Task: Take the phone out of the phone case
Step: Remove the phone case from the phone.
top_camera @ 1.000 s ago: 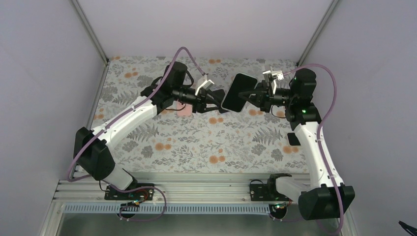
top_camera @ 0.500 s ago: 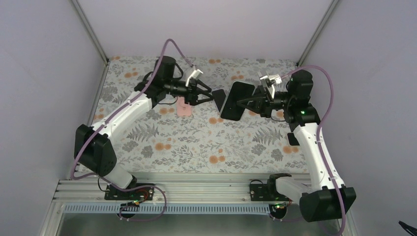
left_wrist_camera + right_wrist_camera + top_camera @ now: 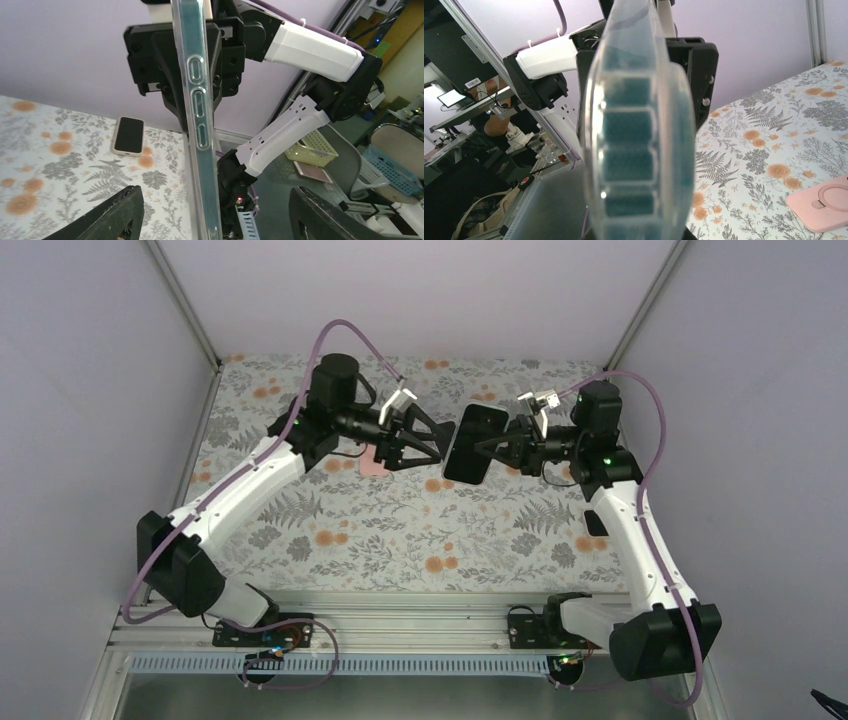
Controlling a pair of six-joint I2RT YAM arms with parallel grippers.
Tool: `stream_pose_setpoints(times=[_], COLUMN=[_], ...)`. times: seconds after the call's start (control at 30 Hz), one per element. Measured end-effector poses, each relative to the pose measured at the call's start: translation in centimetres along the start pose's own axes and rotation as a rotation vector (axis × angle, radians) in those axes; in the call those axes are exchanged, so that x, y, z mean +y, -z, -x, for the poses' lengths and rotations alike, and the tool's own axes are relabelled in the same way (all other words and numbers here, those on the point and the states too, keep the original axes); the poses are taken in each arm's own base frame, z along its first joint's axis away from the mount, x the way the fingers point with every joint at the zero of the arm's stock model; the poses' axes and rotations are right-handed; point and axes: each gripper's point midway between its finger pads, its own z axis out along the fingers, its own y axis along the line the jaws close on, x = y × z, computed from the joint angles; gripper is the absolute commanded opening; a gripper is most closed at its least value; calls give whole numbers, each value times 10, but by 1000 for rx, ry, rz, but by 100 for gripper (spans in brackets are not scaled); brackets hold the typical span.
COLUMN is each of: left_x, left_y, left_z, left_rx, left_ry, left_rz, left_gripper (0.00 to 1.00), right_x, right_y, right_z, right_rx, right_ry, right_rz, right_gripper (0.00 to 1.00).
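- Right gripper: jaws pressed together, pinching the phone case and holding it on edge in the air, well above the table.
- Phone sits inside the clear case between the two grippers. Its dark face shows in the top view, and its dark side shows through the clear rim in the right wrist view. Not yet out.
- Left gripper: jaws spread wide with nothing held. The case's long edge stands between the fingers, apart from both.
- Step in hand, as a judgement: the left arm lines up for a grip on the case rim while the right arm braces the cased phone.
- The next move likely calls for the left jaws to close on the rim or a corner only, not on the phone body. They would then peel the rim off against a firm right-hand pinch.
- Risk: if the right pinch clamps phone and case together, the peel may stall, so a regrip may be needed.
- Cannot tell which face the right fingers press.
- Off-task: a pink accessory lies on the table below the left jaws. A second phone lies flat to the right of the right jaws, well apart.
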Motion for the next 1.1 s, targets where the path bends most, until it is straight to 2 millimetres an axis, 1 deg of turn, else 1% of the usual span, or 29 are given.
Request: stream_pose_setpoints(times=[0.07, 0.1, 0.2, 0.3, 0.47, 0.57, 0.63, 0.73, 0.8, 0.83, 0.87, 0.9, 0.93, 1.0, 1.1], left_x=[0, 0, 1, 1, 1, 4, 6, 8, 10, 13, 19, 19, 21, 26, 38], left_y=[-11, -14, -22, -25, -27, -29, -29, -30, -30, -29, -28, -28, -27, -25, -17], left_z=[-4, -5, -7, -8, -7, -6, -6, -6, -6, -5, -5, -5, -5, -4, -1], left_rx=[15, 20, 30, 34, 30, 28, 28, 26, 25, 23, 18, 18, 17, 11, -10], left_ry=[19, 26, 43, 63, 63, 67, 72, 70, 74, 77, 87, 88, 92, 108, 136], left_rz=[-21, -27, -42, -45, -45, -36, -27, -14, 1, 14, 45, 45, 54, 76, 118], left_gripper=[68, 65, 53, 46, 39, 29, 21, 11, 8, 6, 3, 3, 2, 2, 2], right_x=[1, 1, 2, 3, 3, 1, -1, -3, -6, -8, -13, -13, -15, -19, -26], right_y=[-1, -2, -3, -5, -8, -9, -10, -10, -10, -10, -10, -10, -10, -10, -10], right_z=[0, -1, -1, -2, -3, -4, -4, -4, -4, -4, -3, -3, -3, 0, 8], right_rx=[2, 3, 6, 9, 14, 17, 18, 17, 16, 15, 13, 13, 12, 8, -4], right_ry=[1, 0, 1, 1, -6, -14, -18, -21, -28, -31, -43, -44, -58, -68, -67], right_rz=[3, 5, 10, 17, 25, 28, 29, 25, 17, 7, -7, -7, -14, -36, -76], right_gripper=[4, 4, 4, 4, 4, 4, 4, 7, 11, 16, 32, 40, 45, 49, 50])
